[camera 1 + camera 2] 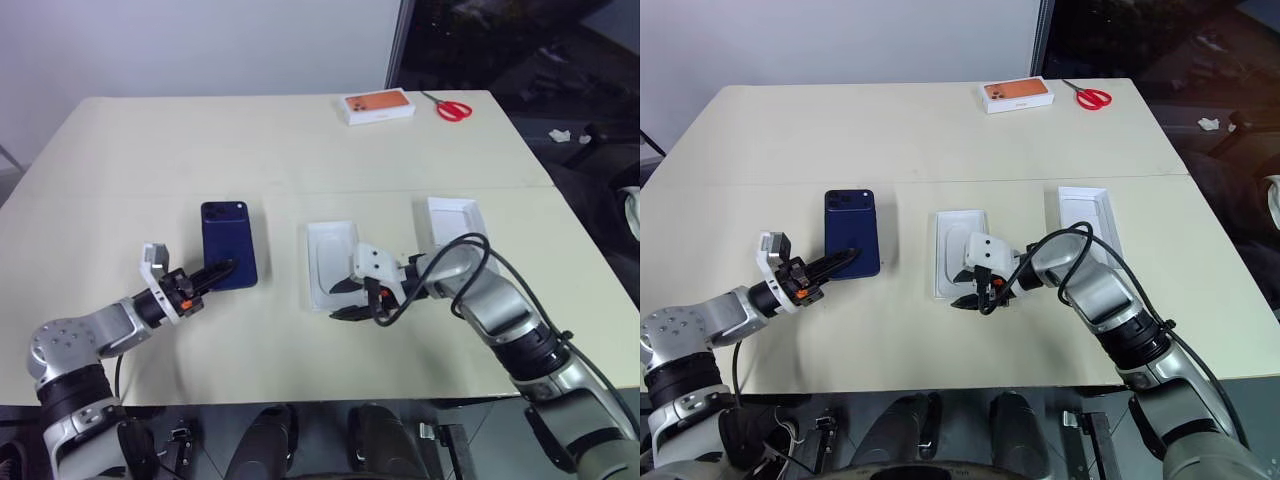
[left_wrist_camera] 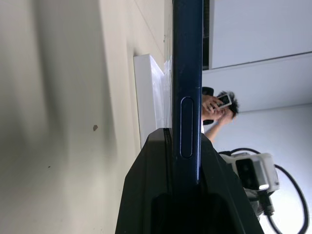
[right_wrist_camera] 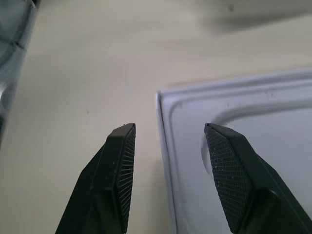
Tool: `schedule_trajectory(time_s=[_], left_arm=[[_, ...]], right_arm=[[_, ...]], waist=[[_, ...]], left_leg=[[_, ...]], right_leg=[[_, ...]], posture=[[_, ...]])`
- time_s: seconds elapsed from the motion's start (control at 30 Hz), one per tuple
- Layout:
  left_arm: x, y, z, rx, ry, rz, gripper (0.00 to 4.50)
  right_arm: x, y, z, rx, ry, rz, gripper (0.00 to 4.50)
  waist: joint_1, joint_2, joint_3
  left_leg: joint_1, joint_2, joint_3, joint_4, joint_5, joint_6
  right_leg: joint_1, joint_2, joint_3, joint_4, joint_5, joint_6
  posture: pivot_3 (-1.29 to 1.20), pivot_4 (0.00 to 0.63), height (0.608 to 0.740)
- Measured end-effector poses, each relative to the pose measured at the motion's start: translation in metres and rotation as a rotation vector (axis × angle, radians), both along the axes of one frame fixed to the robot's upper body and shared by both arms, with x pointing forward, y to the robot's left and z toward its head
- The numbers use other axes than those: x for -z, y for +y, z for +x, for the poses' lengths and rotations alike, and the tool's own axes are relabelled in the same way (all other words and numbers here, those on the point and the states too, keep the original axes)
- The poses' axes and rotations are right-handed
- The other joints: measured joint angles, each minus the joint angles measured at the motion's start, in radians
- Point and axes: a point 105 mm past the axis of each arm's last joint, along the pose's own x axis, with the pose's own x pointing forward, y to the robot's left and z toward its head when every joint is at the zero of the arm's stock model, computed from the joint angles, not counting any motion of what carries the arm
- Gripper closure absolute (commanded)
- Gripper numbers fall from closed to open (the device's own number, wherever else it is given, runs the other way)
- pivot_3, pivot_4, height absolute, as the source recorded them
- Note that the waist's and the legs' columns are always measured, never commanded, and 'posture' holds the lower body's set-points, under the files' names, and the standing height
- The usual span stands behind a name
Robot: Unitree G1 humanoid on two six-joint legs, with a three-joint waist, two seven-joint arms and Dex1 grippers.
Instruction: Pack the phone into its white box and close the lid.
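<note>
Above the table, your left gripper [image 1: 222, 270] clamps the phone [image 1: 228, 243] by its left edge. Right gripper [image 1: 345, 299], jaws open, straddles the insert's [image 1: 330, 258] rim: grip squarely.

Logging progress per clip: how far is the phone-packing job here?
Early. Done: nothing packed. In hand: left end effector is shut on the phone; right end effector straddles, open, the rim of the white moulded tray. Left: boxing the phone, fitting the lid.

White box with orange print [image 1: 379, 106] and red-handled scissors [image 1: 448, 107] at the table's [image 1: 150, 150] far edge.
</note>
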Motion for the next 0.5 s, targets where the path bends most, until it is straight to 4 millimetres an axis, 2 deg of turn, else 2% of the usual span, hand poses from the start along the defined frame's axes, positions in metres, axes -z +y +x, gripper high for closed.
schedule_trajectory(time_s=[0.23,0.3,0.37,0.5], left_arm=[[0.0005,-0.0035,0.0002,0.014,0.002,0.003,4.5],[0.0014,-0.0054,0.0003,0.022,0.005,0.007,4.5],[0.0015,-0.0059,0.0004,0.023,0.005,0.008,4.5],[0.0012,-0.0061,0.0005,0.025,0.004,0.008,4.5]], right_arm=[[0.0074,-0.0028,0.0059,0.007,-0.041,-0.028,2.16],[0.0075,-0.0029,0.0057,0.005,-0.039,-0.028,2.7],[0.0066,-0.0021,0.0049,-0.004,-0.042,-0.025,3.46],[0.0042,-0.004,0.0056,-0.001,-0.055,-0.027,3.46]], waist=[[0.0,0.0,0.0],[0.001,0.0,0.0],[0.0,0.0,0.0],[-0.001,0.0,0.0]], left_leg=[[0.0,0.0,0.0,0.0,0.0,0.0],[0.0,0.0,0.0,0.0,0.0,0.0],[0.0,0.0,0.0,0.0,0.0,0.0],[0.0,0.0,0.0,0.001,0.0,0.0]], right_leg=[[0.0,0.0,0.0,0.0,0.0,0.0],[0.0,0.0,0.0,0.0,0.0,0.0],[0.0,0.0,0.0,0.0,0.0,0.0],[0.001,0.0,0.0,0.001,0.0,0.0]], posture=[[0.0,0.15,0.74],[0.0,0.15,0.74],[0.0,0.15,0.74],[0.0,0.15,0.74]])
